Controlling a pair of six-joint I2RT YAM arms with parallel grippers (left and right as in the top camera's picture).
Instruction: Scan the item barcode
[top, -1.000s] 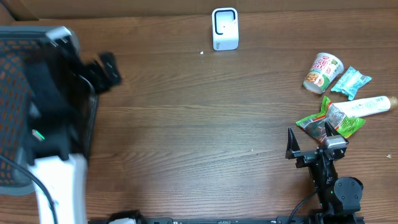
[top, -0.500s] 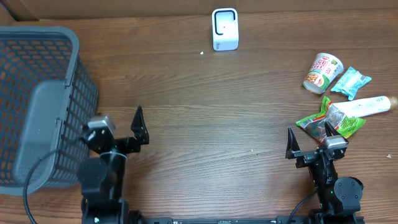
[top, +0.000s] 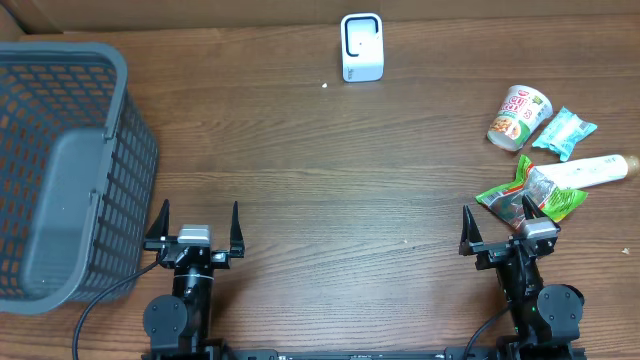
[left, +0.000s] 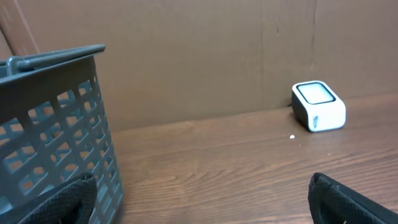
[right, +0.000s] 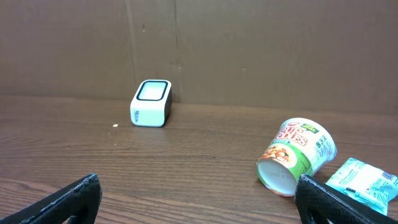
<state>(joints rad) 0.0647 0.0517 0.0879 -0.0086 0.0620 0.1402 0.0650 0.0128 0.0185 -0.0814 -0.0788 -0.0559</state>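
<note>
Looking down from above, finds the left gripper parked at the near edge of the table, just beside the grey basket, jaws spread wide with nothing between them. Differs much from one second ago: was then only a dark blur over the basket, half a second ago was coming down with the wrist turned, and now points straight toward the far edge. Means, probably, that the left arm's business at the basket is finished and a new round can begin.

Finds the right gripper unchanged at the near right, jaws also spread wide, holding nothing, close to the green packet. Shows nothing moved among the goods: cup noodle, blue packet and white bottle lying together at the right, well apart from the white scanner at the far edge in the middle.

Cannot tell for sure which one is the item to scan; seems most likely the green packet, being nearest to the right gripper. Asks next for a grasp there, then a carry toward the scanner with the barcode side facing its window.
</note>
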